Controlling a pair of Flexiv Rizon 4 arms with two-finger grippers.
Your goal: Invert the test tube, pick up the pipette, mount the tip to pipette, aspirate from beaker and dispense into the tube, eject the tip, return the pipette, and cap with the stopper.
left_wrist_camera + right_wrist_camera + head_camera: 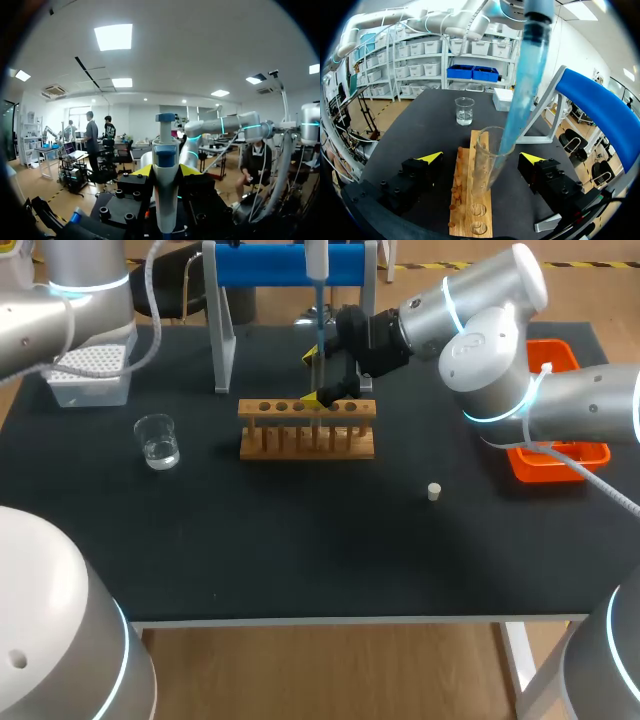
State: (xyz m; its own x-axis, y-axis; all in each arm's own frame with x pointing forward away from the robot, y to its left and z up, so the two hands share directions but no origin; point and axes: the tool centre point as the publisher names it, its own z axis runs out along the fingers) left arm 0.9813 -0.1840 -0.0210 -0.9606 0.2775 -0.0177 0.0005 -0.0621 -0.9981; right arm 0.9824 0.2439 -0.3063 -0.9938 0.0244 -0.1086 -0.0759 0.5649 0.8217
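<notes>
At the far middle of the black table (300, 550), the clear glass test tube (484, 165) is stood upright in the light wooden rack (306, 440). The translucent blue tip (522, 95) of the white-and-blue pipette (316, 270) is lowered into its mouth. The pipette is clasped between the fingers of the left gripper (166, 171), with its barrel upright. The right gripper (480, 159) is spread wide, with one yellow fingertip at each side of the test tube and neither seen to touch it.

The test tube is judged light, stiff, slick and breakable. It would best be taken gently on its upper wall above the rack, from two opposite sides. The pipette is judged to be light, rigid plastic, best held round the thick barrel, as it is, so that the plunger head is left free. The slender tip is judged slightly flexible and easily knocked askew against the glass rim. The small white stopper (434, 491), lying nearer and to the right of the rack, is probably soft and grippy, and would be pinched across its sides.

Counted:
- one test tube
- one pipette with one tip mounted
- one rack
- one stopper
- one clear glass beaker (158, 443) holding a little water, at the left
- one white tip box (90, 375) at the far left
- one orange tray (560, 460) at the right
</notes>
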